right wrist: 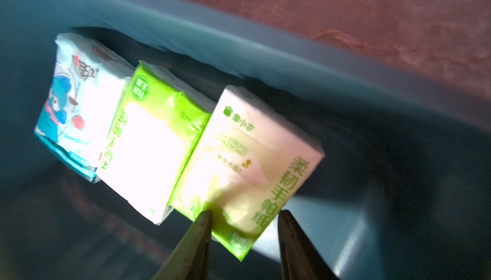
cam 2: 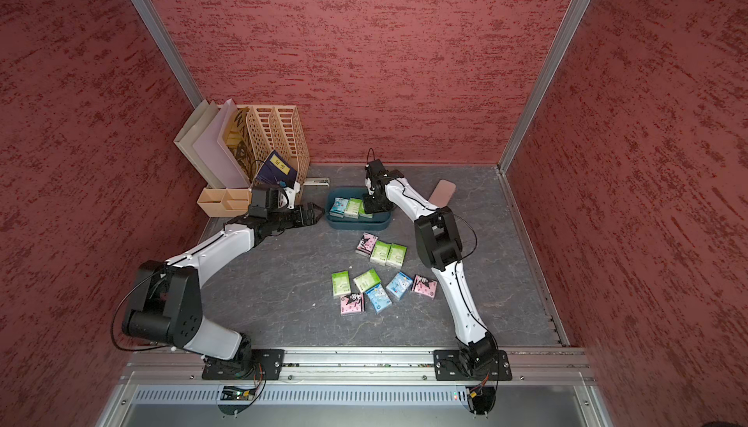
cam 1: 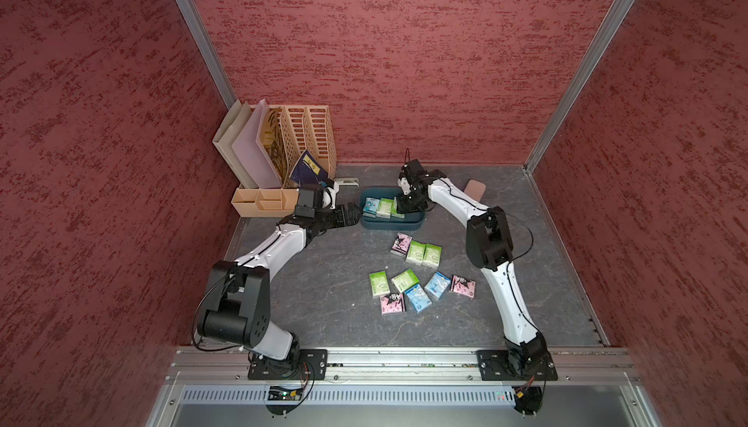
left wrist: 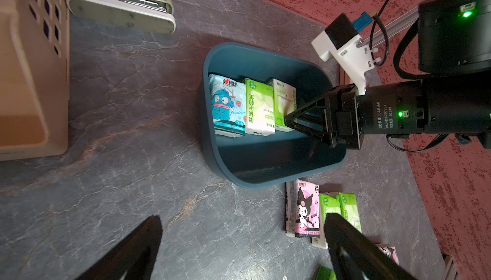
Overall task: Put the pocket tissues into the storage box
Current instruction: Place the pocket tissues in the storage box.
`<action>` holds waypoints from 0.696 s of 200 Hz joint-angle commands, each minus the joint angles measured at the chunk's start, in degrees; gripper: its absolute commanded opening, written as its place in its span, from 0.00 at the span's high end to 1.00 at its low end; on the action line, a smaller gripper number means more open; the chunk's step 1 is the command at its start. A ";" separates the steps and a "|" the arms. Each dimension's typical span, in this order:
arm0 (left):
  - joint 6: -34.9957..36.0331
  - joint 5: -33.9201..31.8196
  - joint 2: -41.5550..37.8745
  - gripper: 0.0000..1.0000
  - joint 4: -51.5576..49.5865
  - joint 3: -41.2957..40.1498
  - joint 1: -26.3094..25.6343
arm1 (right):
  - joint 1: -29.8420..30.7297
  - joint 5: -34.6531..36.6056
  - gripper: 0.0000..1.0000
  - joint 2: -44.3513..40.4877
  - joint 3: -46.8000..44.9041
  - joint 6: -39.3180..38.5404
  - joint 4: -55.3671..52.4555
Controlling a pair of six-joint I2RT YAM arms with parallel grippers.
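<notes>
The dark teal storage box (cam 1: 392, 227) sits at the back middle of the table. Three pocket tissues stand side by side in it: a light blue one (left wrist: 227, 103), a green one (left wrist: 259, 106) and a pale green one (right wrist: 252, 159). My right gripper (right wrist: 244, 215) reaches down into the box and is open around the pale green packet's end. One finger touches it and the other stands apart. My left gripper (left wrist: 243, 217) hovers wide open and empty just left of the box (cam 2: 356, 225). Several more packets (cam 1: 416, 251) lie on the table in front of the box.
A beige slotted file organizer (cam 1: 299, 141) with low compartments (cam 1: 263, 200) fills the back left corner. A white stapler (left wrist: 119, 8) lies beside it, behind the left gripper. A plain pink rounded case (cam 1: 474, 189) lies behind the right arm.
</notes>
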 commanded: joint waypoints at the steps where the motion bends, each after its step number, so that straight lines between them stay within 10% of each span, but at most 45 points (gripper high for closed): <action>1: 0.10 -0.24 -0.01 0.00 0.31 0.08 0.73 | 0.30 1.89 0.50 -5.15 -0.97 -0.88 1.84; 139: 0.13 1.33 -0.17 0.00 -1.47 1.01 1.17 | 1.53 6.44 0.49 -22.78 -16.53 -2.87 3.39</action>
